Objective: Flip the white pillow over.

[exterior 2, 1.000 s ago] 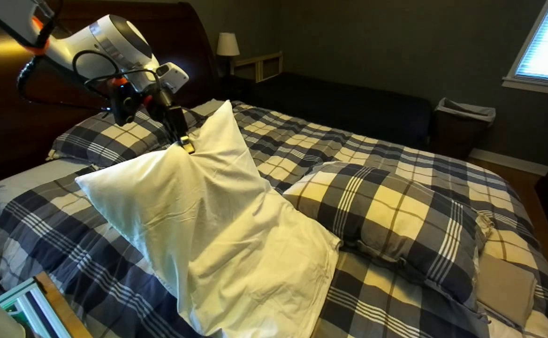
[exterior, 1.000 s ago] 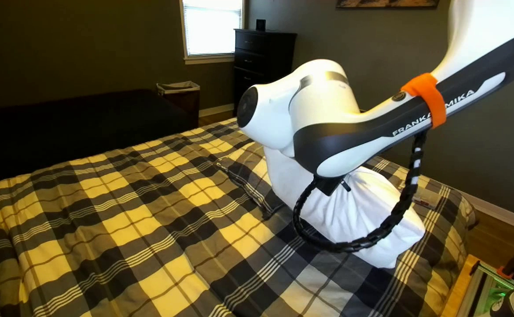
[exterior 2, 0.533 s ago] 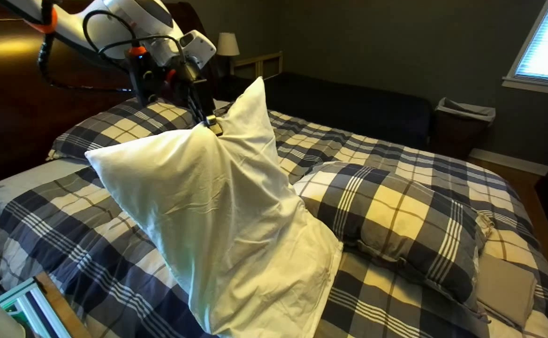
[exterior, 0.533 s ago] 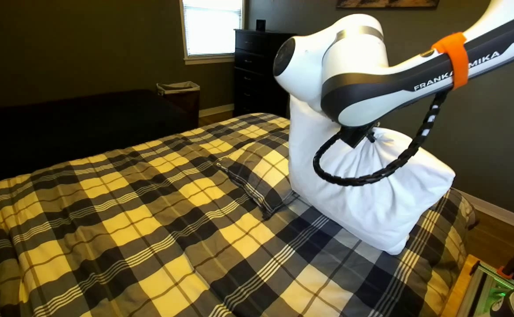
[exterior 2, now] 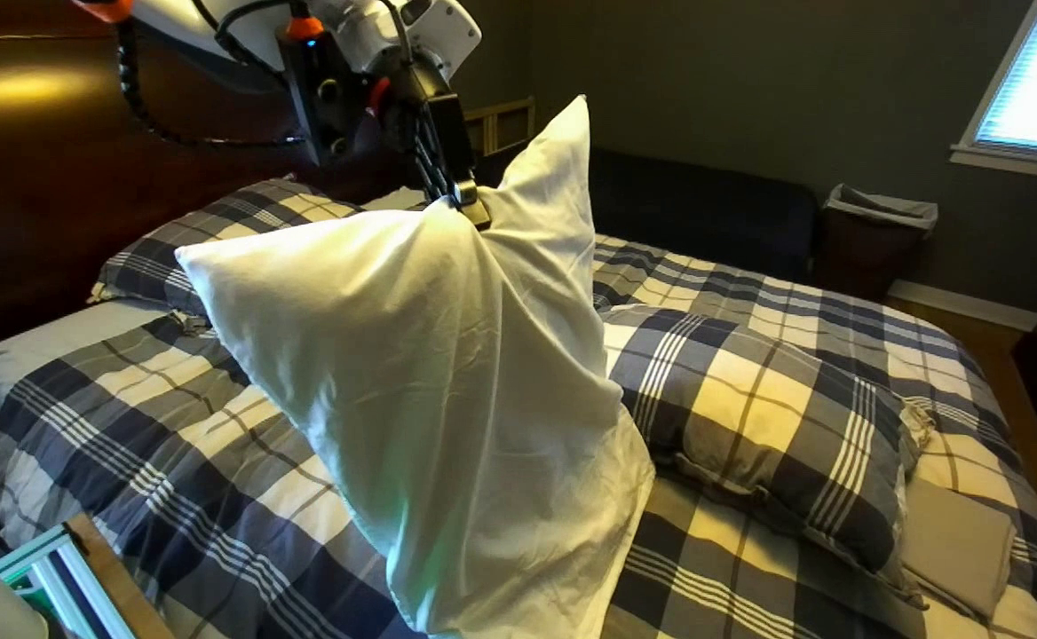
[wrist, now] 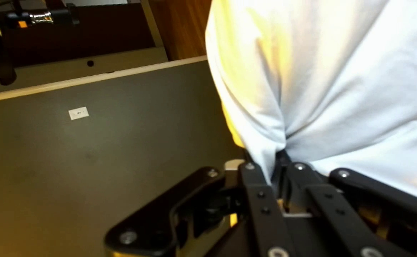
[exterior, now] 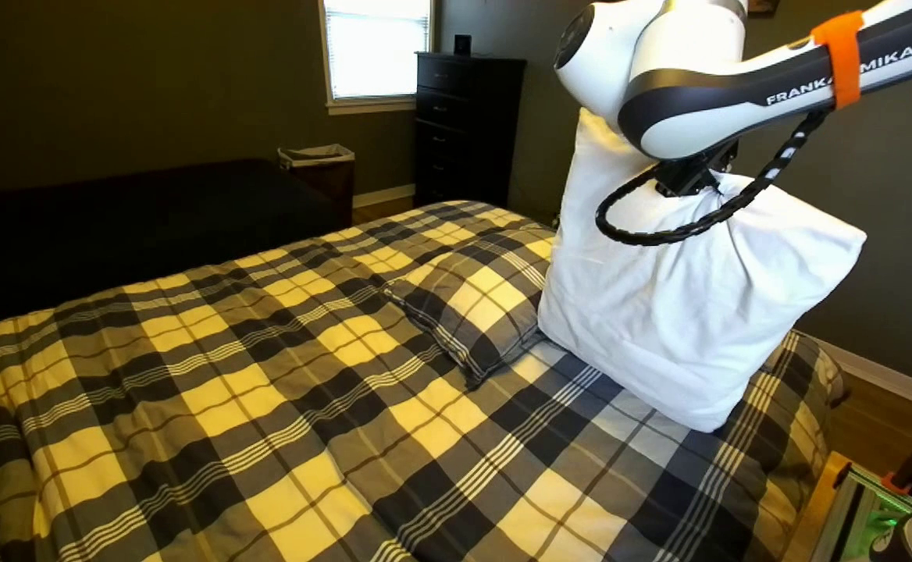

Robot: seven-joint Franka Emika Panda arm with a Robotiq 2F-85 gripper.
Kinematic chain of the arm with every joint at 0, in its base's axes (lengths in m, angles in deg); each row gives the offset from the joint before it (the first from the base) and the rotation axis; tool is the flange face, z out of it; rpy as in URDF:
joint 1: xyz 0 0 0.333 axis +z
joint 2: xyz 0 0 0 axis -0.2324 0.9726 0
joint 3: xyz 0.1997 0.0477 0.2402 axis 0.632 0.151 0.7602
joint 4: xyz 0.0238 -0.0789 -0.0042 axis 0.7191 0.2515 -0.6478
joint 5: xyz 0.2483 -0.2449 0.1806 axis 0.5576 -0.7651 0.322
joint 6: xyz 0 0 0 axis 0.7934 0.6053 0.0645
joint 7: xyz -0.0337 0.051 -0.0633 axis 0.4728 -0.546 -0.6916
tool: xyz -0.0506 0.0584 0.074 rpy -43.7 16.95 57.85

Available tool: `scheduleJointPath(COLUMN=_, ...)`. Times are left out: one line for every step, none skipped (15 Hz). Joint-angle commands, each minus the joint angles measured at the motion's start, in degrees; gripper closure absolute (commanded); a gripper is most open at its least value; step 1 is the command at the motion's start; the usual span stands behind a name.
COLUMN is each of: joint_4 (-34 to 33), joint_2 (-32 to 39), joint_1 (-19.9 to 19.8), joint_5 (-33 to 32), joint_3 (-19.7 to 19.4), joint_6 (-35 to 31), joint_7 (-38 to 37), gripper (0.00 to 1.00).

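1. The white pillow (exterior 2: 447, 382) hangs from the pincer (wrist: 271, 162), which is clamped on a gathered fold of its upper edge, between the two top corners.
2. Those corners jut out on either side of the grip, and creases fan from the pinch down the cloth.
3. The pillow is steeply tilted, most of it below the pincer. In an exterior view its lower edge comes down to the plaid surface (exterior: 253, 406); how much weight rests there I cannot tell.
4. A plaid pillow (exterior 2: 749, 399) sits just beside the white one; whether the two touch is unclear.
5. The wrist view gives the closest sight of the pinch, cloth bunched tight, with a dark wall (wrist: 130, 153) and a small white wall plate (wrist: 78, 113) beyond.
6. The headboard (exterior 2: 30, 160) and a second plaid pillow (exterior 2: 234, 222) near it show in an exterior view only. A tall dark dresser (exterior: 468, 117) with drawers stands in an exterior view.
7. In an exterior view the robot arm (exterior: 737, 90) reaches in from the upper right, sloping down leftward and partly covering the pillow's top; a black cable (exterior: 647, 239) loops below it.
8. In an exterior view a black box-shaped unit (exterior 2: 316, 98) sits beside the wrist, and the pincer points downward, slanting slightly right.
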Motion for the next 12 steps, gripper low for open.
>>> scheduleJointPath(joint_4=0.03, joint_2=-4.74, joint_1=0.18, joint_5=0.61, joint_3=0.85, joint_6=1.13, joint_7=4.61, gripper=0.97)
scheduleJointPath(joint_4=-0.07, joint_2=-5.91, joint_1=0.50, joint_5=0.96, joint_3=1.33, joint_6=1.39, joint_7=5.32, gripper=0.97)
scheduleJointPath(joint_4=-0.33, joint_2=-7.03, joint_1=0.86, joint_5=1.55, joint_3=1.92, joint_6=1.93, joint_7=6.23, gripper=0.97)
scheduleJointPath(joint_4=-0.89, joint_2=-7.67, joint_1=1.09, joint_5=2.09, joint_3=2.54, joint_6=2.82, joint_7=6.53, gripper=0.97)
scheduleJointPath(joint_4=-1.78, joint_2=-8.16, joint_1=1.30, joint_5=2.97, joint_3=3.11, joint_6=3.41, joint_7=7.04, gripper=0.97)
scheduleJointPath(joint_4=-2.44, joint_2=-8.79, joint_1=1.40, joint_5=4.08, joint_3=3.65, joint_6=3.93, joint_7=7.16, gripper=0.97)
scheduleJointPath(joint_4=-3.25, joint_2=-9.35, joint_1=1.47, joint_5=5.32, joint_3=4.21, joint_6=4.69, joint_7=7.00, gripper=0.97)
scheduleJointPath(joint_4=-4.27, joint_2=-9.68, joint_1=1.55, joint_5=7.04, joint_3=4.64, joint_6=5.59, joint_7=7.25, gripper=0.97)
scheduleJointPath(joint_4=-5.30, joint_2=-9.77, joint_1=1.55, joint_5=8.04, joint_3=5.16, joint_6=6.41, joint_7=6.92, gripper=0.97)
scheduleJointPath(joint_4=-6.16, joint_2=-10.07, joint_1=1.64, joint_5=8.17, joint_3=5.83, joint_6=6.91, joint_7=6.59, gripper=0.97)
scheduleJointPath(joint_4=-7.20, joint_2=-10.01, joint_1=1.65, joint_5=8.30, joint_3=6.40, joint_6=7.33, joint_7=6.27, gripper=0.97)
scheduleJointPath(joint_4=-8.11, joint_2=-9.86, joint_1=1.71, joint_5=7.65, joint_3=6.99, joint_6=7.09, joint_7=6.13, gripper=0.97)
